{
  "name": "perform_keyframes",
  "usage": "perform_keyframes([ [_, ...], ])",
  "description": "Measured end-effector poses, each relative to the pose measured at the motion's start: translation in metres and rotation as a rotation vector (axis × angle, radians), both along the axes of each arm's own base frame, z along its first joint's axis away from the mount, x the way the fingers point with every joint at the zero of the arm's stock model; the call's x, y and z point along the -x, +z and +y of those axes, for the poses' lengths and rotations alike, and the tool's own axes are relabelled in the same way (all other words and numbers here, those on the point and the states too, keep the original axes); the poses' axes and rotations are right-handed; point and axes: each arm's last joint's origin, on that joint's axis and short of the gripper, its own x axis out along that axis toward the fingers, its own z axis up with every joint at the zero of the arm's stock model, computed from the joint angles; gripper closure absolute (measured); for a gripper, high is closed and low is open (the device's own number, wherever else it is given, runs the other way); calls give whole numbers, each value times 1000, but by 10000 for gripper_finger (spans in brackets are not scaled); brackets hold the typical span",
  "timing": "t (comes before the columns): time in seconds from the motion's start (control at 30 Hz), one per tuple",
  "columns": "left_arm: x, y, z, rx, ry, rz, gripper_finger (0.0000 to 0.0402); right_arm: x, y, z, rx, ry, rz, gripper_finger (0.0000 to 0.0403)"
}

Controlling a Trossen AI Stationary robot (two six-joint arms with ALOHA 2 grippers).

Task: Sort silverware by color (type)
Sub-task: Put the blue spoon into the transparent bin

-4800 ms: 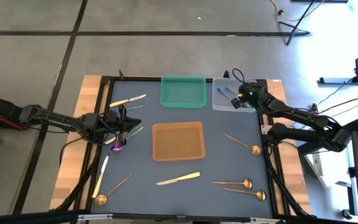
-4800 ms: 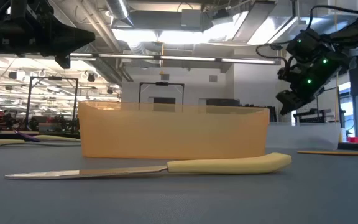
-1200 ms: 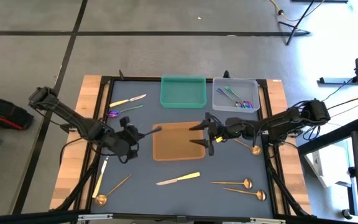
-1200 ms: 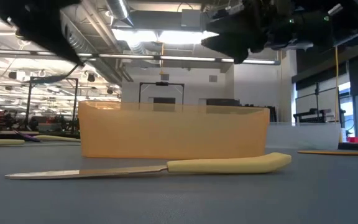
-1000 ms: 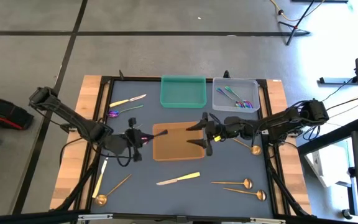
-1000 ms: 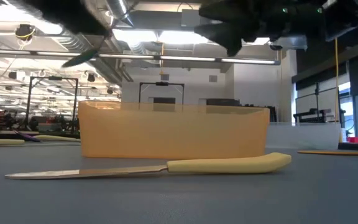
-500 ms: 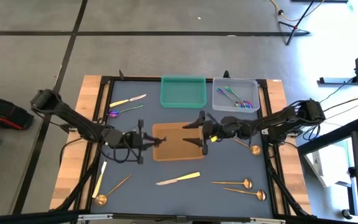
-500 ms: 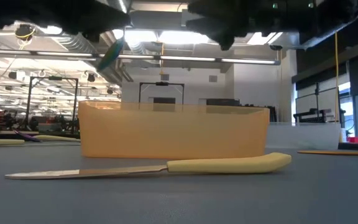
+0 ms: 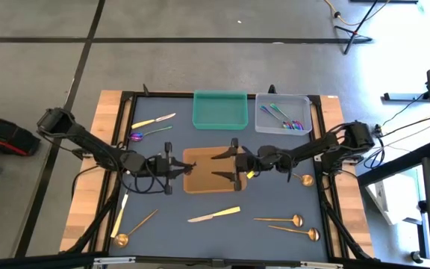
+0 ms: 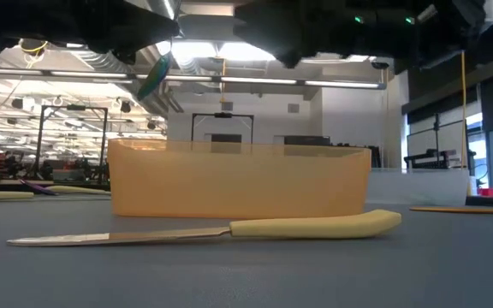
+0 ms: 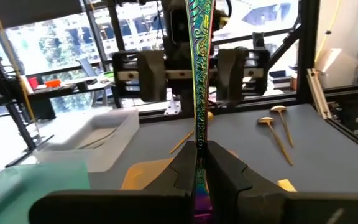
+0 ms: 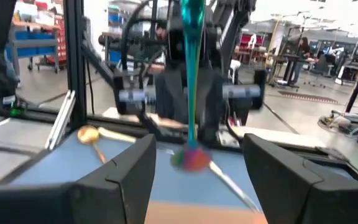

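Over the orange tray [image 9: 213, 178] at mid-table you've got both arms meeting: left pincer [image 9: 172, 167] sits just off the tray's left edge, clenched on an iridescent utensil [image 11: 199, 68] whose handle stands upright. Right pincer [image 9: 230, 165] hangs over the tray's middle with its fingers [image 12: 118, 180] spread wide, released, facing that handle; from the right wrist view the utensil sits between them, contact not clear. Rest of the silverware for your count: iridescent pieces [image 9: 284, 119] already in the clear tray [image 9: 262, 125] at the far right corner; green tray [image 9: 220, 110] next to it; cream knife [image 9: 213, 215] on the table in front of the orange tray; three gold spoons [image 9: 293, 221] on the right side, one gold spoon [image 9: 133, 228] and a cream piece [image 9: 120, 212] near the left front; cream knife [image 9: 154, 120] and a purple spoon [image 9: 146, 134] at the left rear.
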Motion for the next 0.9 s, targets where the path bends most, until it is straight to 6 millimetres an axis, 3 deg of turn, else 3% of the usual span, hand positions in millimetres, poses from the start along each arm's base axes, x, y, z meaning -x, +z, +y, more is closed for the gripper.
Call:
perform_keyframes([
  [0.23,-8,-10,4,-9,-65,40,384,-42,-8,7,-7,4,5,168],
  [0.43,-10,-14,6,5,-38,57,384,-55,-4,9,2,20,-19,185],
  [0.53,-10,-14,5,7,-51,59,384,-55,-4,9,3,17,-14,224],
  [0.77,-10,-14,5,16,-50,58,384,-55,-6,8,10,16,6,374],
  [0.83,-10,-14,5,12,-67,57,383,-55,-6,9,24,30,3,393],
  [0.9,-10,-15,5,4,-76,61,378,-55,-7,10,43,57,7,386],
])
